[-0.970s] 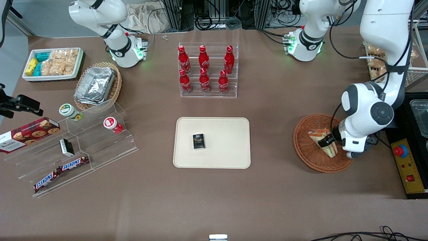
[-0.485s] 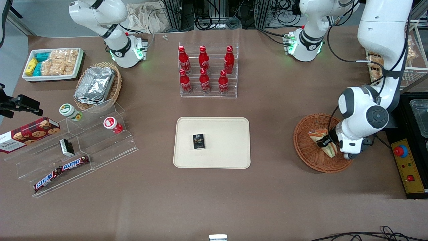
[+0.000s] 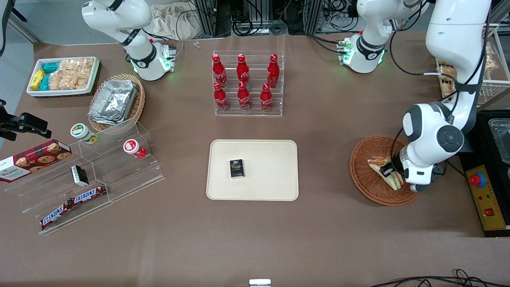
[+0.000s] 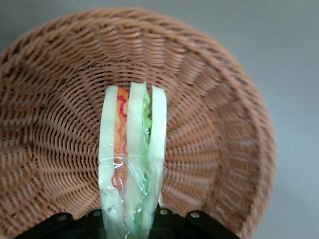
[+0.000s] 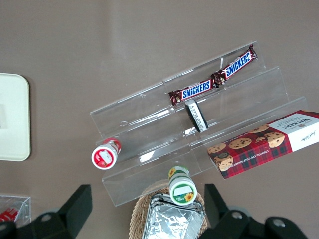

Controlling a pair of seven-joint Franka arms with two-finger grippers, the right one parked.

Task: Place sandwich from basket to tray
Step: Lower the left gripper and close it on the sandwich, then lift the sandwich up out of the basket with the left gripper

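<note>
At the parked arm's end of the tabletop (image 3: 326, 131) lies a red tartan biscuit box (image 3: 35, 158) whose print reads "Walkers". Beside it stands a clear acrylic step stand (image 3: 91, 175) with two "Snickers" bars (image 3: 73, 202) on its nearest step, a small black packet (image 3: 79, 175) and two lidded cups (image 3: 83, 133) higher up; the cup labels are too small for me to read. Farther from the camera, an acrylic rack holds six red Coca-Cola bottles (image 3: 243, 83). The tray (image 3: 275, 183) sits mid-tabletop with a small dark box (image 3: 236, 168) on it; its lettering I cannot make out. Toward my own end is the basket (image 3: 366, 175), and my end effector (image 3: 387, 171) is inside it, clamped on the sandwich (image 3: 382, 170). My wrist housing hides part of the wedge and the basket's rim. In my wrist view the sandwich (image 4: 130, 159) stands on edge between my fingers (image 4: 167, 219), layers showing, long axis running straight away from them over the basket (image 4: 219, 124) weave. My fingertips are cut off.
</note>
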